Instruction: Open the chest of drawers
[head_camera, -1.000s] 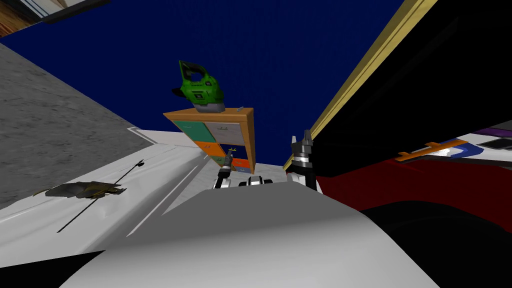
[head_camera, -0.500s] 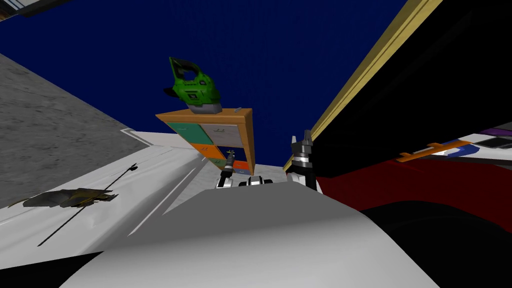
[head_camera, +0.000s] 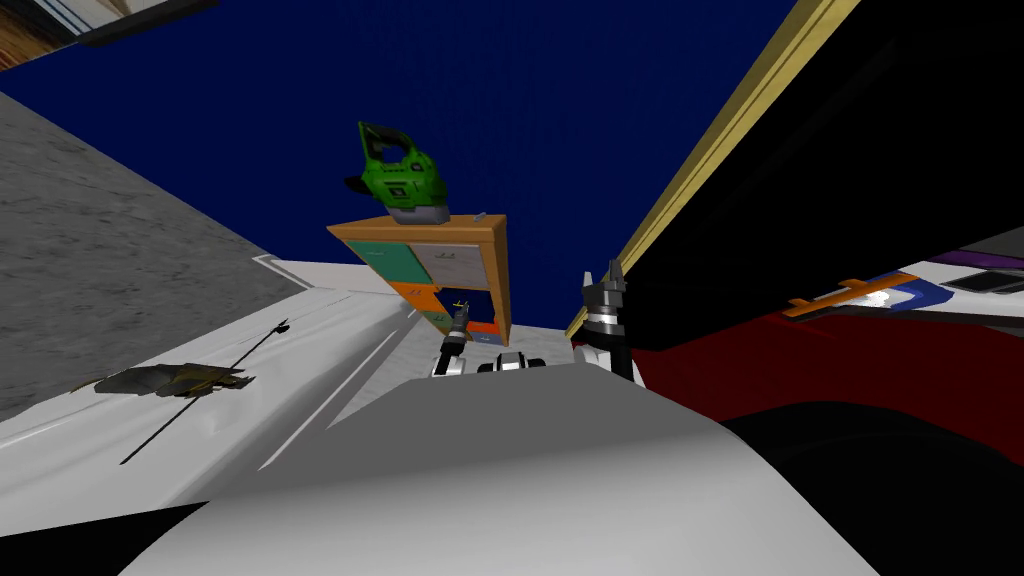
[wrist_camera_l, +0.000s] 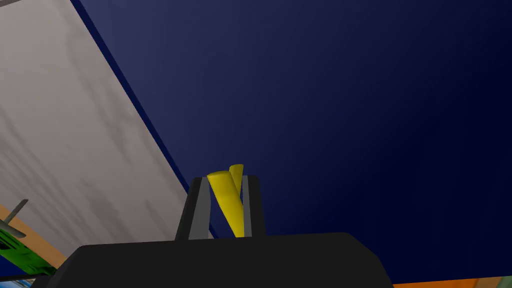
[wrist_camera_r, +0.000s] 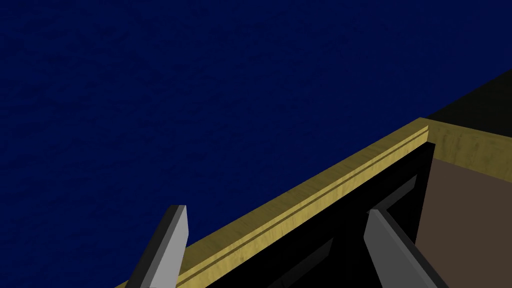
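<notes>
The wooden chest of drawers stands ahead against the dark blue wall, with teal, grey, orange and dark blue drawer fronts. My left gripper reaches the dark blue drawer. In the left wrist view its two fingers stand close together, and the left gripper is shut on the drawer's yellow handle. The dark blue front lies right behind the handle, beside a grey front. My right gripper is raised to the right of the chest, and in its own view the right gripper is open and holds nothing.
A green power tool sits on top of the chest. To the right runs a yellow wooden door frame with a black area beyond it. A dark flat object lies on the white surface at left. A red surface lies at right.
The head view swung slightly to one side and came back. My left gripper stays at the dark blue drawer's handle. The right arm has not moved.
</notes>
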